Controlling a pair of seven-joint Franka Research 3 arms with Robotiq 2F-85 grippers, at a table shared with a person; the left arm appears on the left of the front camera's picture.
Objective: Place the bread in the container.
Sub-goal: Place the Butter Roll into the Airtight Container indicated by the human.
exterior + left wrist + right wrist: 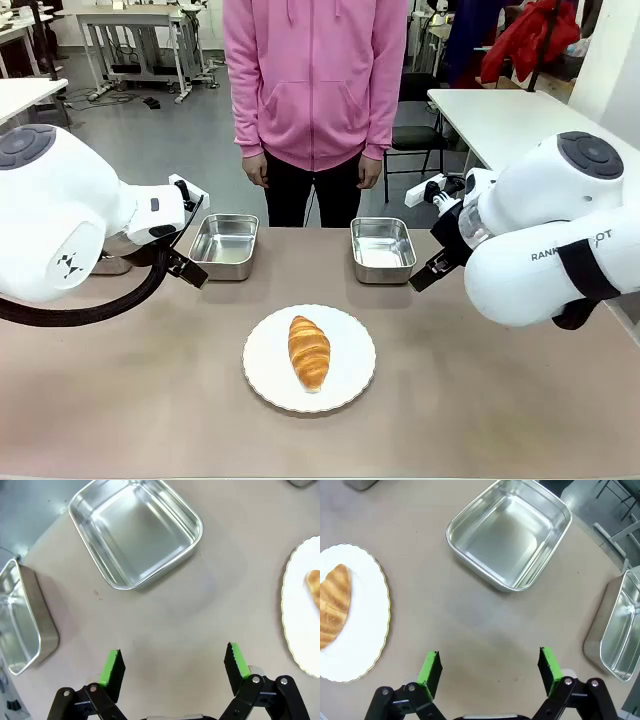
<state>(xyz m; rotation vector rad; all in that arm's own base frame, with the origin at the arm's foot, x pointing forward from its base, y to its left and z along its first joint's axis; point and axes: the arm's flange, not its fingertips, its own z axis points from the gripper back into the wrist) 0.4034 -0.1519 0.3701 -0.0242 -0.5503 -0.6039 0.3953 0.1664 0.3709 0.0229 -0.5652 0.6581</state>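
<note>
The bread [308, 352], a golden-brown croissant, lies on a round white plate [265, 375] at the table's front middle. Two empty steel containers stand behind it, one to the left [225, 245] and one to the right [382, 249]. My left gripper [174, 662] is open above bare table, with the left container [136, 530] ahead of it and a sliver of the bread [315, 586] at the right edge. My right gripper [490, 666] is open too, short of the right container [510, 532], with the bread [334, 605] off to its left. Neither gripper holds anything.
A further look-alike pan [20, 625] sits at the table's left end and another [620, 625] at its right end. A person in a pink hoodie [315, 80] stands at the far side, hands hanging down. Bare tabletop [480, 400] surrounds the plate.
</note>
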